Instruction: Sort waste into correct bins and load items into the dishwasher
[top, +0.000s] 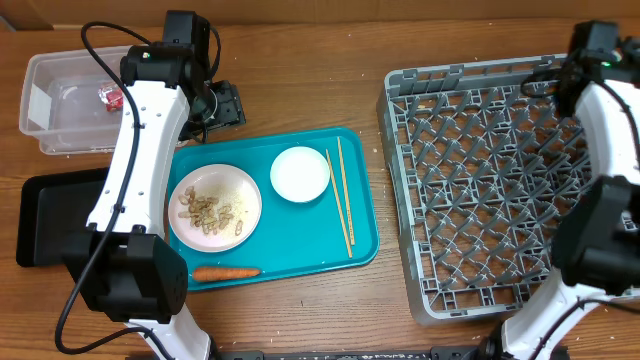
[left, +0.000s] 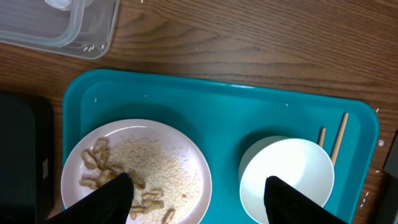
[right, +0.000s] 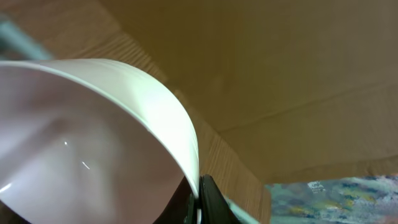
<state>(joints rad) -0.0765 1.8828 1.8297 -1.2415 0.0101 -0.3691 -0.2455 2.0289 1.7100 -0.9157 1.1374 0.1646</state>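
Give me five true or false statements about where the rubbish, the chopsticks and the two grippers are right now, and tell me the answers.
1. The red wrapper is inside the clear tub. True.
2. The carrot is inside the clear tub. False: it lies at the near edge of the teal tray.
3. The left gripper is open, with nothing between its fingers. True.
4. The chopsticks rest across the white bowl. False: they lie flat on the teal tray, to that bowl's right.
5. The right gripper holds nothing. False: it pinches the rim of a pale bowl.
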